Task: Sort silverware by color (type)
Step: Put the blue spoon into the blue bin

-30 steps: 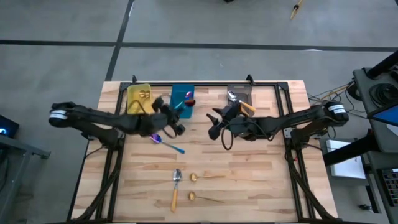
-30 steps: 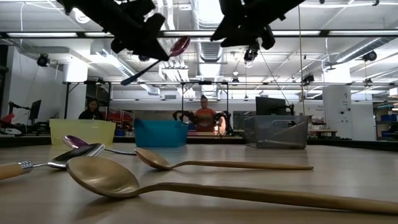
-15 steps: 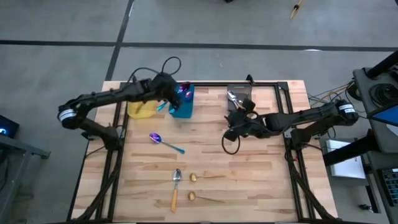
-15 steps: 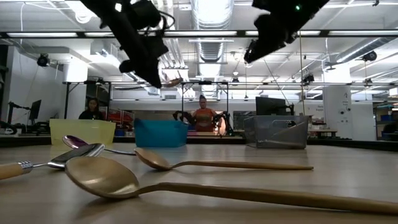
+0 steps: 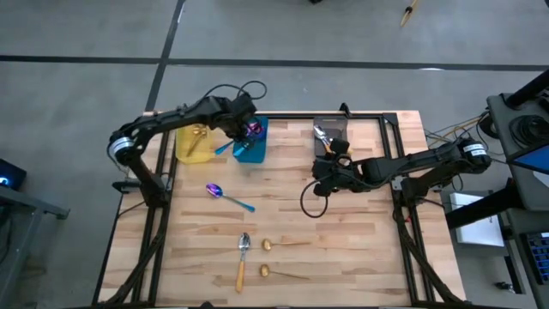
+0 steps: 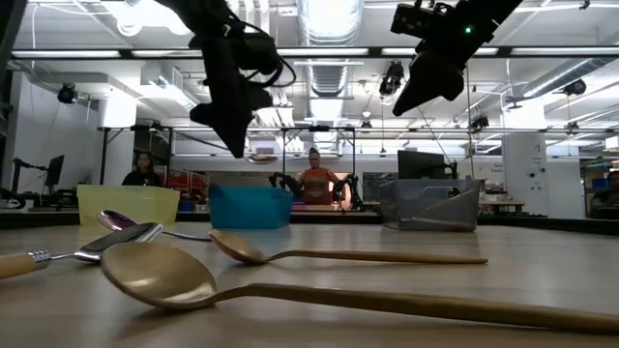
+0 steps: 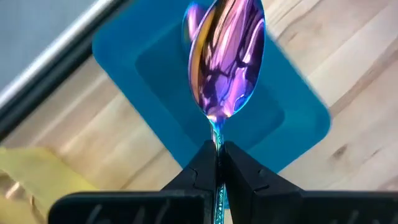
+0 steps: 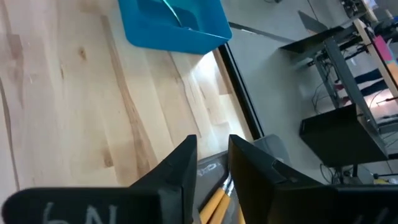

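Observation:
My left gripper (image 5: 246, 129) (image 7: 217, 152) hangs over the blue bin (image 5: 251, 146) (image 7: 155, 81), shut on an iridescent purple spoon (image 7: 227, 59) (image 6: 263, 156). My right gripper (image 5: 320, 165) (image 8: 213, 146) hovers beside the near end of the grey bin (image 5: 331, 133), slightly open and holding nothing. Flat on the table lie another purple spoon with a teal handle (image 5: 227, 196), a silver spoon with an orange handle (image 5: 243, 257) and two gold spoons (image 5: 283, 245) (image 5: 279, 273). A gold spoon (image 5: 199, 131) lies in the yellow bin (image 5: 190, 148). My left gripper pinches the purple spoon's thin neck (image 7: 216, 127), just behind the bowl, between its two fingertips (image 7: 202, 168). The spoon runs across the fingers, with its bowl sticking out to one side. The fingers slant down from above, and the spoon is lifted clear above the blue bin.
Yellow, blue and grey bins stand in a row along the far edge (image 6: 131, 205) (image 6: 250, 206) (image 6: 430, 205). Silver spoons with orange handles (image 8: 214, 205) lie in the grey bin. A cable loop (image 5: 309, 202) dangles under the right arm. Bare wood lies between the bins and the loose spoons.
My left gripper has carried the purple spoon a little further toward the far edge and now holds it over the blue bin, turned so that the fingers point down. My right gripper has drifted a little toward the table's right edge.

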Available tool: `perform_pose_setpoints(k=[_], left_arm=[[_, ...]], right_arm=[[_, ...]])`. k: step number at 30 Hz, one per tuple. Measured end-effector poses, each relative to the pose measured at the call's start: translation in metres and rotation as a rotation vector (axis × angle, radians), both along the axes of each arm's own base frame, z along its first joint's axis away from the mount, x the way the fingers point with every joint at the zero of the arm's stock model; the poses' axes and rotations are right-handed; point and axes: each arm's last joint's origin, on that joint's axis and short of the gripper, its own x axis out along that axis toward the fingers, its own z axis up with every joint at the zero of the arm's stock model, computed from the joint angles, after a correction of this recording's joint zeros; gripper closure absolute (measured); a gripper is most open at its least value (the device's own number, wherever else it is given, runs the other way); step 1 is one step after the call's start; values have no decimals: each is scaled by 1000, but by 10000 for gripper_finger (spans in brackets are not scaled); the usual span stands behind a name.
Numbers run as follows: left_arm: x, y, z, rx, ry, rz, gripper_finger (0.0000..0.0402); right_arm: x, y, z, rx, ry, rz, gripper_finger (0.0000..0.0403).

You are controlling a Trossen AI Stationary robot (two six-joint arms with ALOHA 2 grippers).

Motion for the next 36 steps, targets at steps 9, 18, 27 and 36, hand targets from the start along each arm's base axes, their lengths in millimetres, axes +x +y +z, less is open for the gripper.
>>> perform_pose_setpoints(k=[9,18,27,36], left_arm=[[15,19,-19,-142,50,59,401],[16,36,-37,-180,74,127,401],[23,42,-49,-176,59,142,401],[28,46,-54,-169,19,158,401]], right_arm=[[-2,0,-5,-1,18,3,333],[-2,0,-7,-3,25,5,335],[-2,0,-6,-3,21,5,335],[-2,0,-6,-3,19,6,335]])
